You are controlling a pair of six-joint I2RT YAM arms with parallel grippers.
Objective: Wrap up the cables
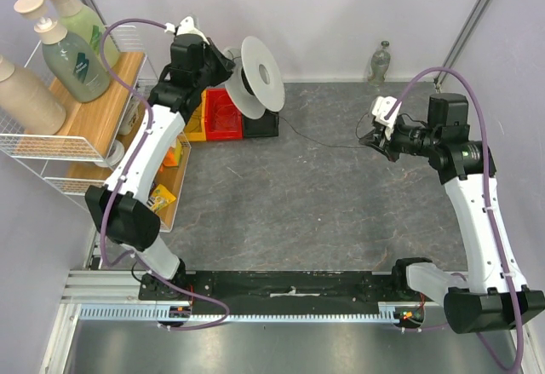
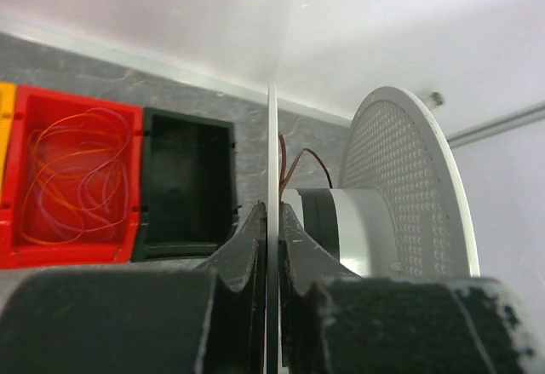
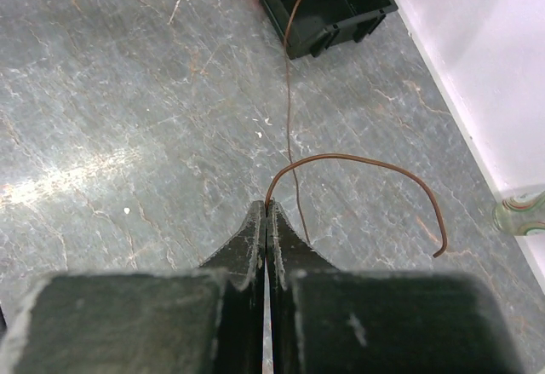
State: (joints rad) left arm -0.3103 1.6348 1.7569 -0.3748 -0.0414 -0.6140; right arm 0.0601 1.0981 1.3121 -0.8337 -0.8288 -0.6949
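The white spool (image 1: 255, 71) stands on edge at the back, above the bins. My left gripper (image 1: 223, 66) is shut on its near flange, which the left wrist view shows edge-on between the fingers (image 2: 272, 216), with the grey hub (image 2: 341, 221) and the dotted far flange (image 2: 409, 187) to the right. The cable (image 1: 322, 140), a thin dark wire, runs from the spool across the table to my right gripper (image 1: 368, 140). In the right wrist view the gripper (image 3: 267, 210) is shut on the cable (image 3: 358, 159), whose free end arcs to the right.
A red bin (image 1: 220, 112) holding thin coloured wires and a black bin (image 1: 262, 124) sit under the spool. A wire rack (image 1: 51, 148) with pump bottles stands at the left. A small glass bottle (image 1: 381, 60) is by the back wall. Walls close in at the left, back and right.
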